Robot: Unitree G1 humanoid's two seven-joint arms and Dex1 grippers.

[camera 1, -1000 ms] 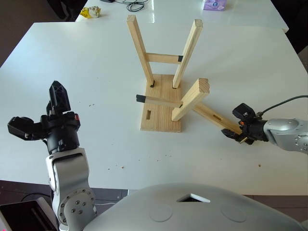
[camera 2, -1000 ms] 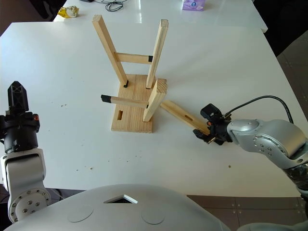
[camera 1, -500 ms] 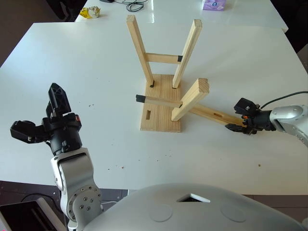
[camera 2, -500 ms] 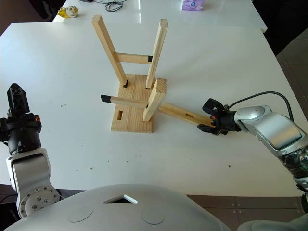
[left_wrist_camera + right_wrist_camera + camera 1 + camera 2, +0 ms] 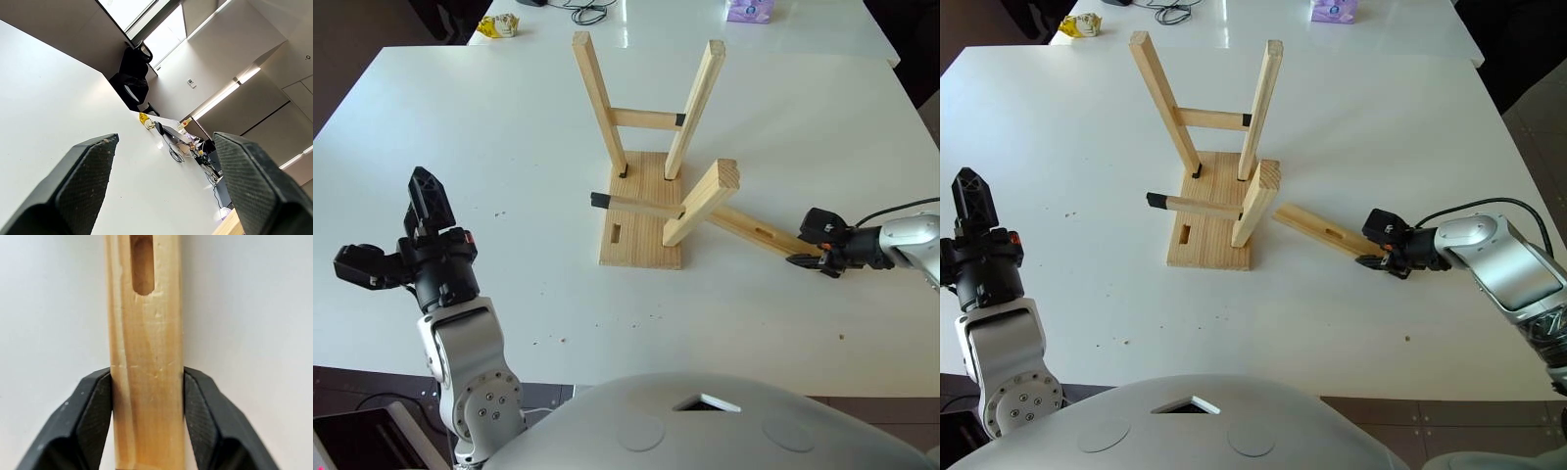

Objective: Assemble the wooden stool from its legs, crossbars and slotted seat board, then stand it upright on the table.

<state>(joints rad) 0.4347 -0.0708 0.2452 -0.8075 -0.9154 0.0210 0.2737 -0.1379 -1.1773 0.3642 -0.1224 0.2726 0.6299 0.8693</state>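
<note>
In the middle of the white tabletop (image 5: pixel 489 127), the seat board (image 5: pixel 641 250) lies flat with its slots facing up, we judge so the stool can be built upside down. Two upright legs (image 5: pixel 599 103) stand in its far slots, tied by a crossbar (image 5: pixel 644 118) that holds them square. A third leg (image 5: pixel 702 203) leans tilted over the board's near right corner, carrying a black-tipped crossbar (image 5: pixel 636 205); we cannot tell if it is seated. The loose leg (image 5: pixel 759 232) lies flat towards the right edge, its mortise (image 5: pixel 143 264) up. The right gripper (image 5: pixel 803 258) is clamped on its outer end, we think to steer it to the assembly. The left gripper (image 5: pixel 164 161) sits raised over the near left corner, fingers wide apart and holding nothing. We count one board, four legs, two crossbars and one empty slot (image 5: pixel 618 233).
</note>
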